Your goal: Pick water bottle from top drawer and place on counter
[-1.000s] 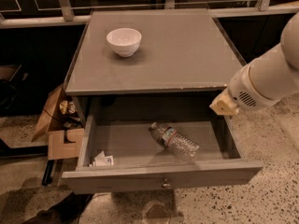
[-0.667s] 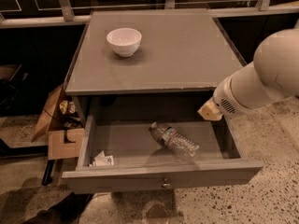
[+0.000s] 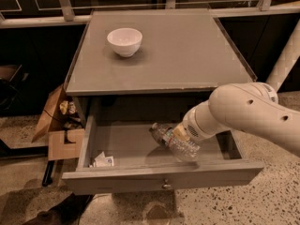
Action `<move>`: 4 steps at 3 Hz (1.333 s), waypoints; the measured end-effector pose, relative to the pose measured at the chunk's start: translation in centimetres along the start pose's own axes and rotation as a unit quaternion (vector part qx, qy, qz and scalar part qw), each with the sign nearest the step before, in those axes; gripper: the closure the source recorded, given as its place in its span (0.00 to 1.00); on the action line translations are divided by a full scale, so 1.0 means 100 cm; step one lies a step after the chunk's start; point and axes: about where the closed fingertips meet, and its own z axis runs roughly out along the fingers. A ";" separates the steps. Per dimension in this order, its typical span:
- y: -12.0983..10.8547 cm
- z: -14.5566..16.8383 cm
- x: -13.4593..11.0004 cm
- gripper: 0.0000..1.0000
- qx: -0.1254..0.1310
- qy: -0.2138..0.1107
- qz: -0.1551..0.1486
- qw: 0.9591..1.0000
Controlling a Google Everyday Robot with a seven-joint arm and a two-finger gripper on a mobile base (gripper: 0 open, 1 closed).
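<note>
Gripper point(image 3: 180, 134) is seen inside the open top drawer point(image 3: 159, 172), at the end of the white arm point(image 3: 248, 111) that reaches in from the right. It is set against the upper side of the water bottle point(image 3: 188, 150), which lies tilted across the right half of the drawer floor. Whether the jaws are closed on the bottle cannot be told, as the wrist hides them; contact seems likely. A small white packet point(image 3: 103, 161) is seen in the drawer's front left corner. A round knob point(image 3: 165, 185) is fixed to the front panel. On the desk point(image 3: 187, 50) above, a white bowl point(image 3: 124, 41) is placed near the back left. An opened cardboard box point(image 3: 58, 130) is seen on the floor to the left.
</note>
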 end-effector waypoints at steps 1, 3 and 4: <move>0.000 0.000 0.000 1.00 0.000 0.000 0.001 1.000; -0.003 0.025 0.004 0.58 0.006 -0.014 0.017 1.000; -0.004 0.036 0.006 0.35 0.007 -0.016 0.024 1.000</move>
